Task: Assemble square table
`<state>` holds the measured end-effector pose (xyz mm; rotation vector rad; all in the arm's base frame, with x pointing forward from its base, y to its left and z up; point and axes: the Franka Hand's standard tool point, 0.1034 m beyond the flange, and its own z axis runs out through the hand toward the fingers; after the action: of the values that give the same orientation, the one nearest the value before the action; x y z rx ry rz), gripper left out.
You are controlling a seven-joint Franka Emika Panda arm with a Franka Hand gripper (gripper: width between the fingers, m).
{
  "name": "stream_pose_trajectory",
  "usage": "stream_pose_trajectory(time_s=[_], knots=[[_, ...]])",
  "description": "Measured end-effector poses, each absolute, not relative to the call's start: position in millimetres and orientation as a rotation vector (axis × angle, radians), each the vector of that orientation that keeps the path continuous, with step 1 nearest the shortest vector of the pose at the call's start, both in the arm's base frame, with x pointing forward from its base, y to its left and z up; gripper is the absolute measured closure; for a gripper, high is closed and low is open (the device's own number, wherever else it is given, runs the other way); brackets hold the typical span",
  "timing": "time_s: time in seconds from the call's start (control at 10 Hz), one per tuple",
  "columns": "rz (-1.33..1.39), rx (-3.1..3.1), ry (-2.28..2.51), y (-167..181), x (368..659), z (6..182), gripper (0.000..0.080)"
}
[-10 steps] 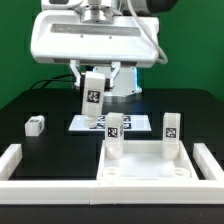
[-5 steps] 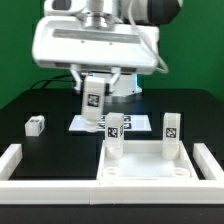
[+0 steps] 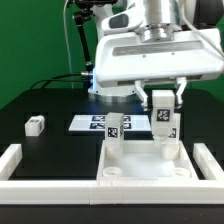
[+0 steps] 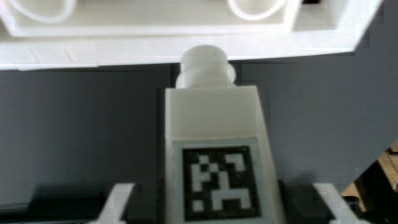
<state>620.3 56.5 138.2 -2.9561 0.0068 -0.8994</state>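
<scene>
The square table's white slab [image 3: 148, 168] lies at the front, its round corner sockets facing up [image 4: 71, 12]. One tagged leg [image 3: 114, 131] stands in its far left corner. My gripper [image 3: 163, 100] [image 4: 222, 205] is shut on another white leg [image 3: 162, 115] [image 4: 217, 130], with a finger on each side. This held leg hangs upright over the slab's far right corner, its rounded peg end [image 4: 205, 65] toward the slab. A further standing leg [image 3: 169, 143] there is mostly covered by the held one. A loose leg [image 3: 35, 125] lies at the exterior view's left.
The marker board [image 3: 92, 122] lies flat behind the slab. A low white border wall [image 3: 18, 158] runs along the sides and the front [image 3: 50, 190]. The robot's base [image 3: 110, 90] stands at the back.
The arm has swung to the exterior view's right, carrying the leg from above the marker board to above the slab's far right corner. The grip has not changed.
</scene>
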Motion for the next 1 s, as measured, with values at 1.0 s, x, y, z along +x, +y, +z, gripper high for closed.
stream_pose_trajectory(time_s=[1.0], knots=[[-0.92,-2.931,0.002,91.4,608.8,102.8,0.0509]])
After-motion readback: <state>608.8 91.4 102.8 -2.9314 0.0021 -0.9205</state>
